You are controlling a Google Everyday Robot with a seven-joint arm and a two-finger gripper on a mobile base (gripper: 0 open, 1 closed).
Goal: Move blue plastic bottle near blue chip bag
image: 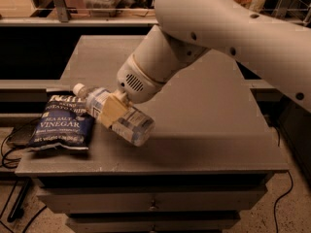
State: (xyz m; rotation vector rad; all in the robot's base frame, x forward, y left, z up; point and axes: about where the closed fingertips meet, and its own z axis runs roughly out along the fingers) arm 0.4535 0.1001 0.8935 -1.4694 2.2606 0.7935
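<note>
The gripper [113, 111] sits at centre left of the frame, low over the tabletop [214, 125], its jaws opening around the middle of the bottle [132, 125]. The bottle lies tilted, with its white cap toward the left, just at the upper right corner of the chip bag [62, 124]. The bag lies flat at the tabletop's lower left edge.

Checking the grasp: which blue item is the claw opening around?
The blue plastic bottle, in the opening claw just beside the blue chip bag, which lies flat.
</note>
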